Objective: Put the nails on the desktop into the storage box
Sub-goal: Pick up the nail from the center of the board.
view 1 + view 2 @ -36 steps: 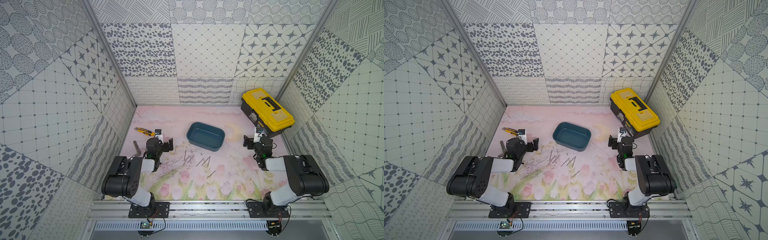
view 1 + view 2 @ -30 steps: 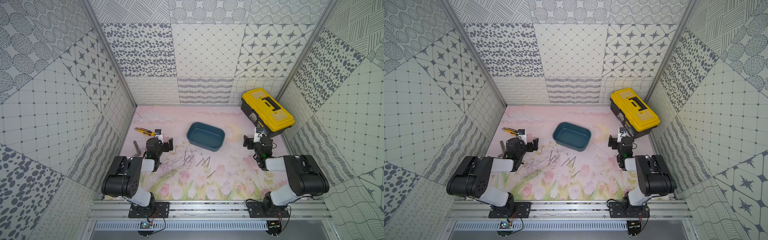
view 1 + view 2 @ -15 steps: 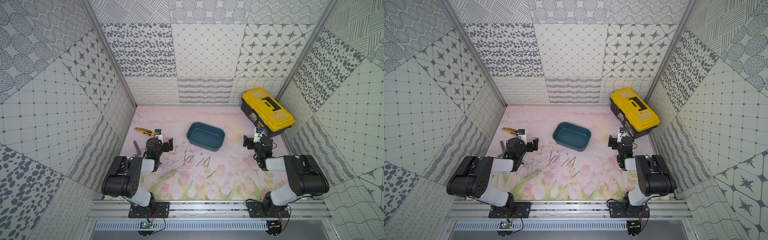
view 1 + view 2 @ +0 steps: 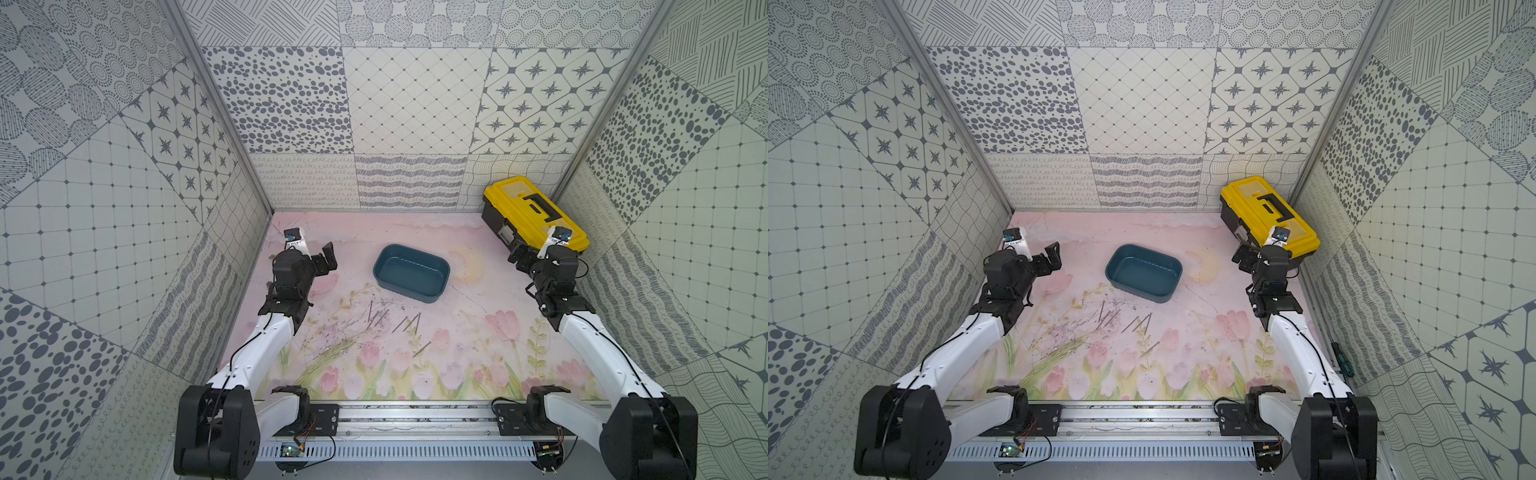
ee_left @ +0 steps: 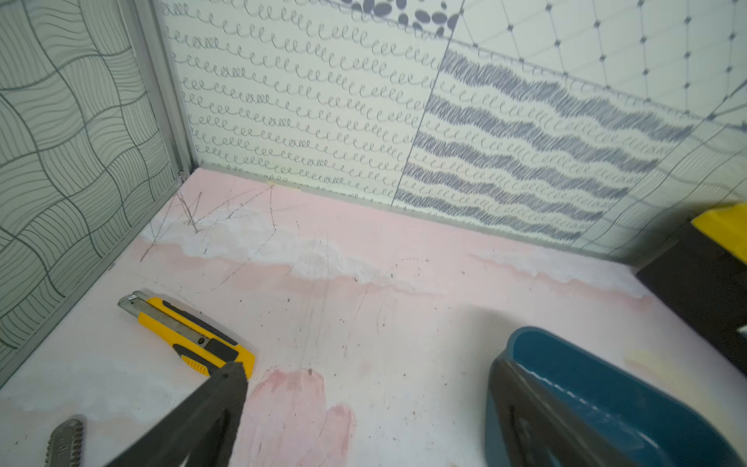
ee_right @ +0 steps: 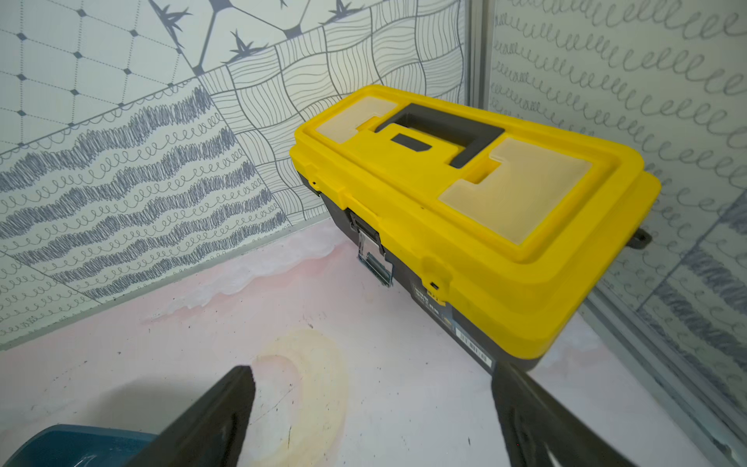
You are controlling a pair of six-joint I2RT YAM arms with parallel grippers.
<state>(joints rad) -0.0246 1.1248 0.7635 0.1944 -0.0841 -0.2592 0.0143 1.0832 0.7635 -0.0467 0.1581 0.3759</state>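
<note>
Nails (image 4: 401, 324), likely light, stiff and slick, lie flat on the table (image 4: 478, 316), so pinch mid-shaft; left fingers (image 5: 210, 412) and right fingers (image 6: 218, 416) gape wide, empty.

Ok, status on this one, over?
Left gripper, right gripper: jaws open, empty. Nails loose beside the box, none inside. Knife, toolbox off to the sides, nothing blocking.

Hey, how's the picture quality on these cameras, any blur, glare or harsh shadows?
In both top views: even, soft light, faint shadows, the nails thin but sharp. Left wrist view: the toolbox at the frame's edge is smeared, and a glare streak runs inside the storage box. Right wrist view: toolbox crisp, no glare, only the close-up fingers soft.
</note>
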